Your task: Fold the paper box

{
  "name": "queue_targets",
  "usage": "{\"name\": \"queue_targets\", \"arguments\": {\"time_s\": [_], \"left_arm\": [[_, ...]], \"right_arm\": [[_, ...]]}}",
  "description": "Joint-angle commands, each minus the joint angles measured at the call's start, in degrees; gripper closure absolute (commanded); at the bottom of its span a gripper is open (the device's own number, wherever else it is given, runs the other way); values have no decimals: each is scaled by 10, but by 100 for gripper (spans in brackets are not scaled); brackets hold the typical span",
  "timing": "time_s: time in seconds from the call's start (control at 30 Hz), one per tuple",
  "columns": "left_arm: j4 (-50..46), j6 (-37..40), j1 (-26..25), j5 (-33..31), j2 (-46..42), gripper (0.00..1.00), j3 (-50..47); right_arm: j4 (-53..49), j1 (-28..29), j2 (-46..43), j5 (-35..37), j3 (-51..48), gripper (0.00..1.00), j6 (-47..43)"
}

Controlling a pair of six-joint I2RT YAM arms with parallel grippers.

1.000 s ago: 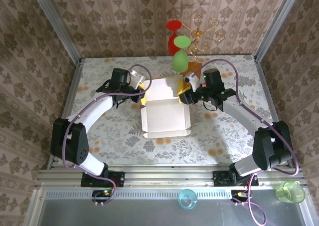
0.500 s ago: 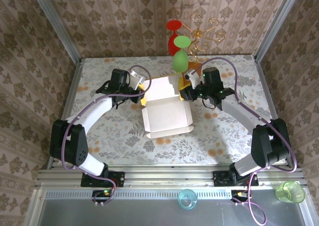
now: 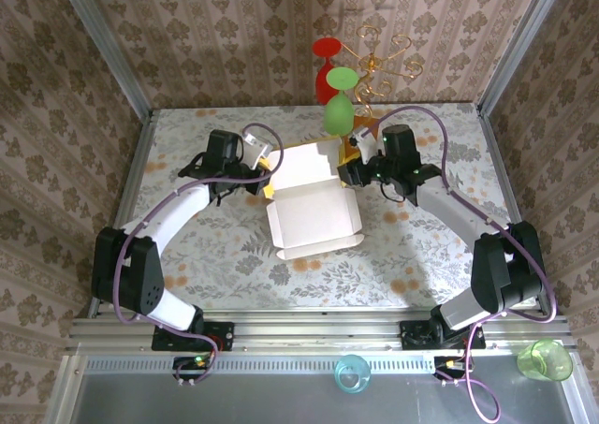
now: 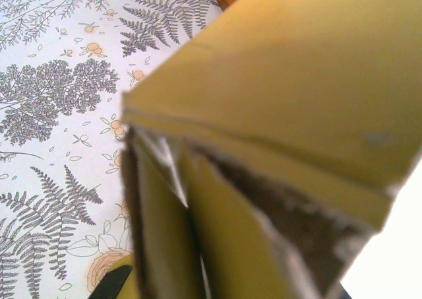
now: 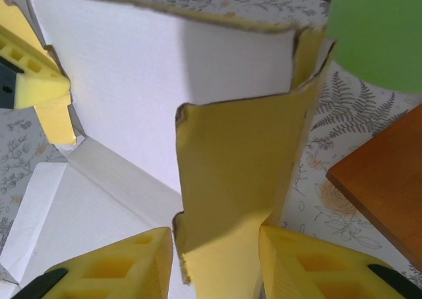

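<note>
On the worktop's (image 3: 215, 246) left side, the first of two arms curved in to the rear left corner of the one box (image 3: 314, 213). The left tool (image 3: 265, 168) was closed tight on a yellow flap at that corner. The box lay mid-worktop between the two tools, white inside facing up, with its near panel flat and its rear wall raised. Behind it were two goblets, one red (image 3: 324, 82) and one green (image 3: 338, 115), by a single gold wire stand (image 3: 384, 64). The stand rose from one brown block (image 5: 382, 180) just beside the box's rear right corner. The right tool (image 5: 216, 246) had its jaws partway apart, with the box's upright right flap between the pads, not yet gripped. Two cups sat on the near ledge, a blue one (image 3: 352, 374) at the middle and a green one (image 3: 545, 358) at far right.
</note>
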Motion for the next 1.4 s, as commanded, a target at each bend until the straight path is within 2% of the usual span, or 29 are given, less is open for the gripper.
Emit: {"name": "queue_targets", "arguments": {"time_s": [0.0, 0.07, 0.23, 0.37, 0.63, 0.73, 0.8, 0.97, 1.2, 1.37], "left_arm": [[-5, 8, -7, 8, -19, 100, -7], [-6, 8, -7, 7, -17, 100, -6], [-13, 6, -4, 8, -11, 100, 2], [-19, 6, -1, 10, -6, 100, 8], [-31, 16, 4, 14, 0, 100, 15], [-30, 18, 6, 19, 1, 100, 17], [-30, 19, 7, 22, 3, 100, 19], [-30, 24, 8, 30, 7, 100, 20], [-34, 31, 10, 29, 12, 100, 26], [-13, 34, 10, 20, 14, 100, 20]], "right_arm": [[22, -10, -1, -3, 23, 60, 8], [17, -16, -4, -27, 26, 59, 11], [8, -28, -34, -104, 18, 50, 32], [-11, -36, -65, -135, 6, 46, 47], [97, -118, -181, -148, -81, 41, 163], [69, -128, -193, -124, -97, 46, 134], [73, -137, -188, -111, -129, 54, 116], [76, -143, -143, -140, -144, 65, 71], [57, -110, -94, -184, -112, 66, 29], [50, -85, -79, -170, -112, 63, 10]]}}
